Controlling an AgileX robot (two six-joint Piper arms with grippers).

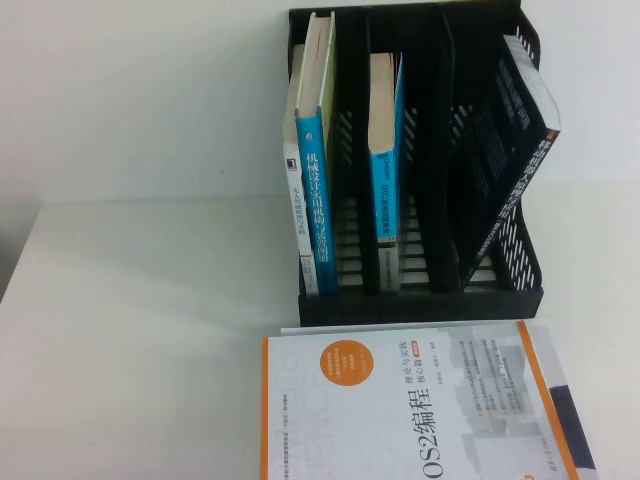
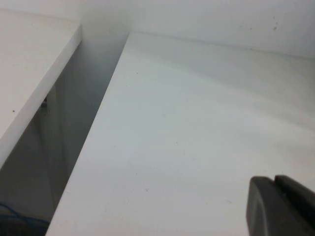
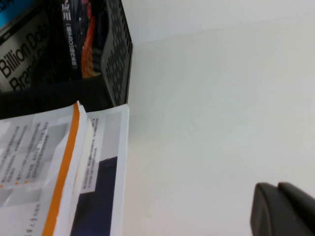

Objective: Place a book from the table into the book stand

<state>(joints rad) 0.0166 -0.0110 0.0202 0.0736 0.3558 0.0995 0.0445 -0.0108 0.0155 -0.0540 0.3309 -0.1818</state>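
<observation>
In the high view neither arm shows. The white-and-orange book point(image 1: 420, 410) lies flat before the black book stand point(image 1: 420, 300), probably staged for pickup; its slots already hold upright books.

In the left wrist view, the left gripper point(image 2: 283, 206) hovers over bare table point(image 2: 187, 137), fingers pressed together, apparently parked.

In the right wrist view, the right gripper point(image 3: 285, 211), fingers likewise together, hangs near the book's edge point(image 3: 74, 167), stand beyond.

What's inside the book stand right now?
The black book stand holds a white book and blue book at left, another blue book mid, and a leaning black book. Left gripper and right gripper sit away.
</observation>
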